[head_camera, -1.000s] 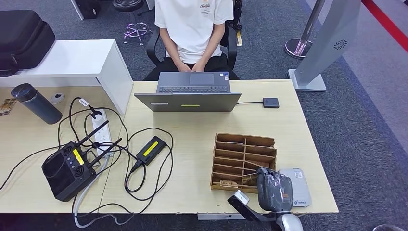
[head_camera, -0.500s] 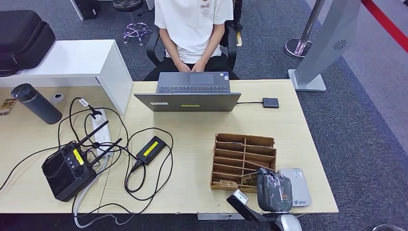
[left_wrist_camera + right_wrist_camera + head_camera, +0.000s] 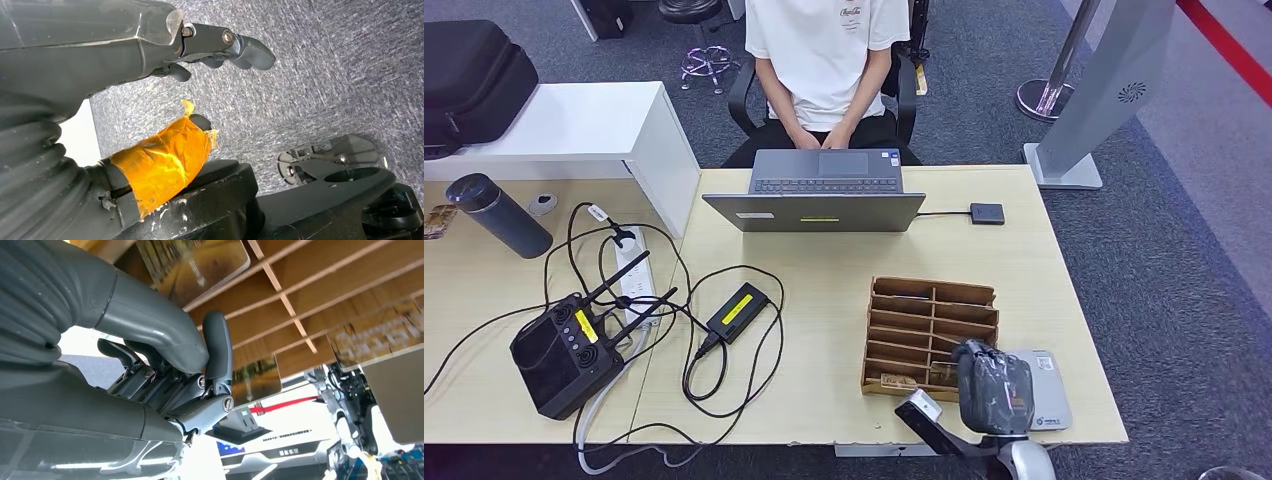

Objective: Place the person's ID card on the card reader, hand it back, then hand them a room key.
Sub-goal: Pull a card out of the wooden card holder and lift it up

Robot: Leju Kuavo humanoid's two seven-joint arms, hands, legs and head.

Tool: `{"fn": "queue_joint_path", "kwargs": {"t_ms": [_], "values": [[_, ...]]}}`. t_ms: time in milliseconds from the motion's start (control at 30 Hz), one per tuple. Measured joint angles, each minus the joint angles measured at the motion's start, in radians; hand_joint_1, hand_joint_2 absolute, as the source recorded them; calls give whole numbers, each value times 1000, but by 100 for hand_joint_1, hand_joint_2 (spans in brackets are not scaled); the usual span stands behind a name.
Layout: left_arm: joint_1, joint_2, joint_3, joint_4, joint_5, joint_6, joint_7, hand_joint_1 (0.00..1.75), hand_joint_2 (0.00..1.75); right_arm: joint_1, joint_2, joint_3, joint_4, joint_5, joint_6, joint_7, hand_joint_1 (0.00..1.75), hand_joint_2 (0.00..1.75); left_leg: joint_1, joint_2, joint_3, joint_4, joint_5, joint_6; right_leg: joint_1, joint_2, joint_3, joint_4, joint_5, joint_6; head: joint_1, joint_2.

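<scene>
The right hand is at the near edge of the table. It overlaps the near right corner of the wooden card rack and the inner edge of the card reader. In the right wrist view the fingers are curled in under the palm and the thumb is bent in against the raised index finger. The index fingertip is close to a room key card that sits in a rack slot. The view is too poor to tell whether the thumb and fingers pinch this card or only touch it. A second key card lies in the nearest row of the rack, apart from the hand. No ID card can be made out. The left hand hangs over the carpet with its fingers apart and holds nothing.

Risks:
- A shallow pinch can let the card slip back into the slot or drop off the table edge, which is just beside the hand.
- Curled fingers can catch a thin rack divider and drag or tip the rack.
- A lift made at an angle can jam the card against the slot wall.

Compared with 1.0 s ago, the right hand is slightly higher. The pale tilted edge at its left side is still partly visible. The person and the table items are unchanged.
</scene>
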Motion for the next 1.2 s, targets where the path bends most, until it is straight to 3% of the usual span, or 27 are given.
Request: {"fn": "queue_joint_path", "kwargs": {"t_ms": [433, 567, 1000, 1200], "values": [[0, 0, -4, 0, 4, 0, 0, 0, 175, 1, 0, -8, -22, -6, 0, -16, 175, 175, 0, 0, 0, 0, 0, 0, 0, 0, 0, 0, 0, 0, 0, 0], [0, 0, -5, 0, 7, 0, 0, 0, 175, 8, 0, -9, -38, -14, 0, -35, 0, 175, 0, 0, 0, 0, 0, 0, 0, 0, 0, 0, 0, 0, 0, 0], [0, -2, -7, 0, 17, 0, 0, 0, 175, 52, -1, -8, -158, -8, 0, -47, 0, 175, 0, 0, 0, 0, 0, 0, 0, 0, 0, 0, 0, 0, 0, 0], [0, -2, -7, 0, 23, 0, 0, 0, 175, 69, -27, 4, -263, 16, 0, 4, 0, 175, 0, 0, 0, 0, 0, 0, 0, 0, 0, 0, 0, 0, 0, 0]]}}
